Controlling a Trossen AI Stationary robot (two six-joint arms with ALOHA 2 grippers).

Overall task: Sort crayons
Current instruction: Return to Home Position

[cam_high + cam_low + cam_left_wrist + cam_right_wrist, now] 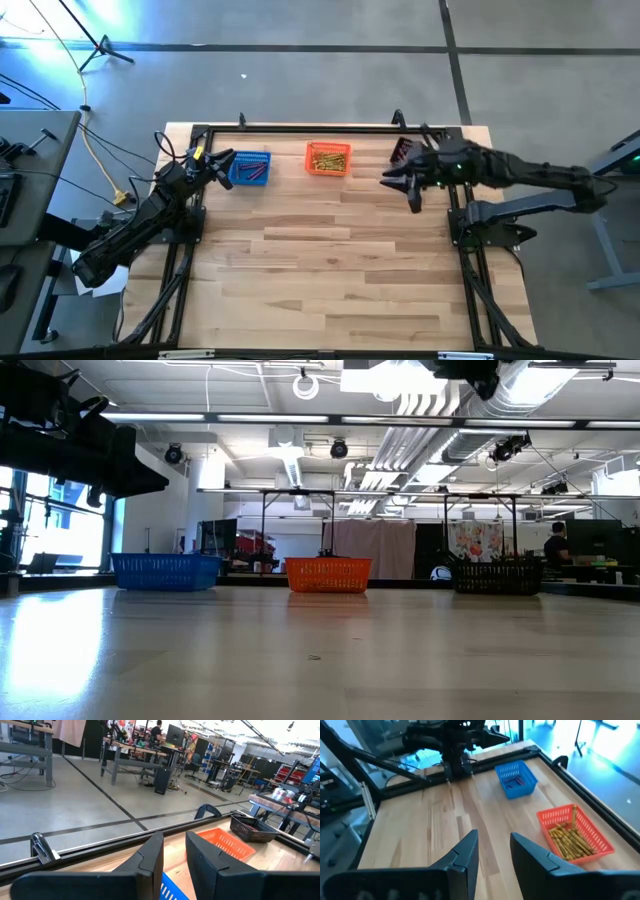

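1. Pale wood-plank tabletop [330, 270] with a black frame round it, sitting in a big open workshop with grey floor, desks and ceiling lights behind.
2. Yellow crayons [568, 841] are piled in the orange basket [328, 574], which is the middle one in the row along the far edge. One of them leans up against the basket wall.
3. A few darker crayons [516, 782], purplish with a bit of red, lie in the blue basket [165, 571] at the left end of the row.
4. The black basket [497, 577] is at the right end. Something reddish shows in it from above, but it's too small to tell what.
5. I can't spot any loose crayons on the planks.
6. The left gripper [222, 163] is just beside the blue basket's left side. Its fingers are apart and there's nothing between them.
7. The right gripper [405, 188] hangs in the air just in front of the black basket, a little toward the orange one. Its fingers are spread too and it isn't holding anything.
8. From table height, neither gripper reaches down to the wood. All three baskets stand upright and well apart.
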